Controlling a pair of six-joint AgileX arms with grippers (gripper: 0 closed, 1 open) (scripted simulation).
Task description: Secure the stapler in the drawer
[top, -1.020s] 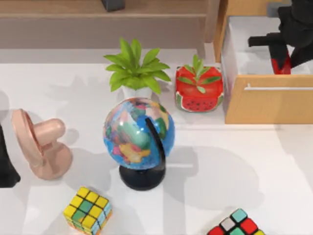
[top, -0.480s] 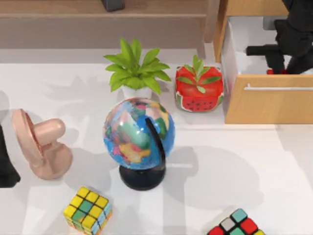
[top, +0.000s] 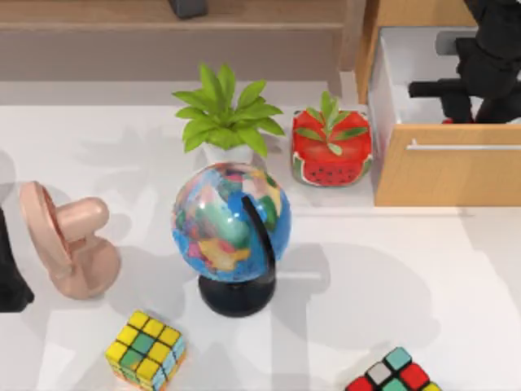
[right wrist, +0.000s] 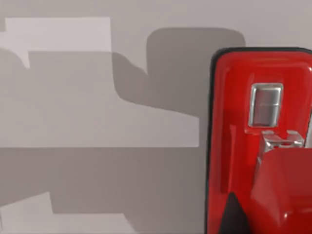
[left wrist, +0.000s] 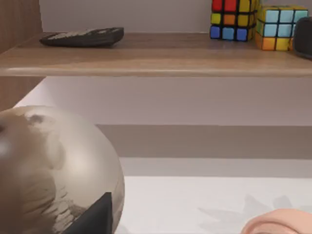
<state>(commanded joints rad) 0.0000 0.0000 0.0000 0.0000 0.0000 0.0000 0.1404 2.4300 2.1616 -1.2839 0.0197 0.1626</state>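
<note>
Right claw [top: 476,98] hangs inside the open drawer [top: 444,175], near its front panel; finger spread cannot be determined. The stapler [right wrist: 261,146] is still at its fingers, above the drawer's white floor. Left arm [top: 10,277] parked beside the worktop [top: 366,277] edge.

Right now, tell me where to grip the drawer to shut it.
Probably take the handle at its middle, from the front, fingers above and below: the thin bar runs level across the drawer's front panel. The right gripper hangs over the drawer.
</note>
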